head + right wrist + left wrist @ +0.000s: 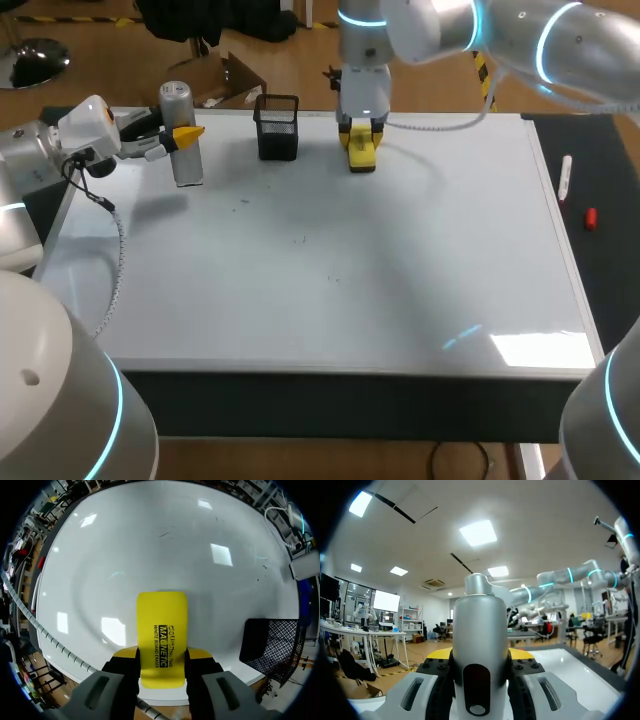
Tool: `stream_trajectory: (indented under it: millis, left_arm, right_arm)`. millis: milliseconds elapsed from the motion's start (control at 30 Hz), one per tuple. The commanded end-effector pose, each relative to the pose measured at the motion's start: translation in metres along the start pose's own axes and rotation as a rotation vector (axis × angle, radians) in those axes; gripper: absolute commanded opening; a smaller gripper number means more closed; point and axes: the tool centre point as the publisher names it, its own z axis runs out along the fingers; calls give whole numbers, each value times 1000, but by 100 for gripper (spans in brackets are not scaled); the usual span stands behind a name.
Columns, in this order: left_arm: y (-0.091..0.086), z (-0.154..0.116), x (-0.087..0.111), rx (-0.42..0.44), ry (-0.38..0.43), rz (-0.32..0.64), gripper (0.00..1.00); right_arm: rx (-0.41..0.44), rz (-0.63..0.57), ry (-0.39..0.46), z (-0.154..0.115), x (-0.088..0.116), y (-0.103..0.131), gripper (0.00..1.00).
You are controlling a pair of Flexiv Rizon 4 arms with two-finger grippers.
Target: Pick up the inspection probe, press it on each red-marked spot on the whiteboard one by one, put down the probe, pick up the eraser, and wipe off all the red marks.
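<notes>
Starting with the head view: left gripper [182, 135] is at the far left of the whiteboard [330, 290], clamped on the inspection probe [188, 165], a silver cylinder standing upright. Right gripper [361, 138] is at the board's far edge near the middle, clamped on the yellow eraser [361, 156]; can't tell whether the eraser touches the board. Black mesh holder [277, 128] stands between the two grippers. White marker [566, 177] and red cap [590, 218] lie right of the board on the dark tabletop [610, 270]. Faint dark specks on the board.

Left wrist view: probe fills the gap between the fingers, both pressed against its sides.

Right wrist view: eraser pinched from both sides, sticking out ahead of the fingers over the board. Mesh holder is near, off to one side of the gripper.
</notes>
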Motion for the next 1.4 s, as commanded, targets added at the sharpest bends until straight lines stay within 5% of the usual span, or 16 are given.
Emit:
stream_trajectory:
  millis: [33, 400, 433, 467, 967, 1400]
  left_arm:
    - [-1, 0, 1, 1, -2, 2, 0]
    - [-1, 0, 1, 1, -2, 2, 0]
    - [-1, 0, 1, 1, -2, 2, 0]
    - [-1, 0, 1, 1, -2, 2, 0]
    - [-1, 0, 1, 1, -2, 2, 0]
    - [-1, 0, 1, 1, -2, 2, 0]
  right_arm:
    - [3, -1, 4, 0, 0, 0, 0]
    - [3, -1, 4, 0, 0, 0, 0]
    - [3, -1, 4, 0, 0, 0, 42]
    - [3, -1, 4, 0, 0, 0, 100]
    - [3, 9, -24, -8, 2, 15, 100]
    - [25, 112, -116, -56, 28, 54, 100]
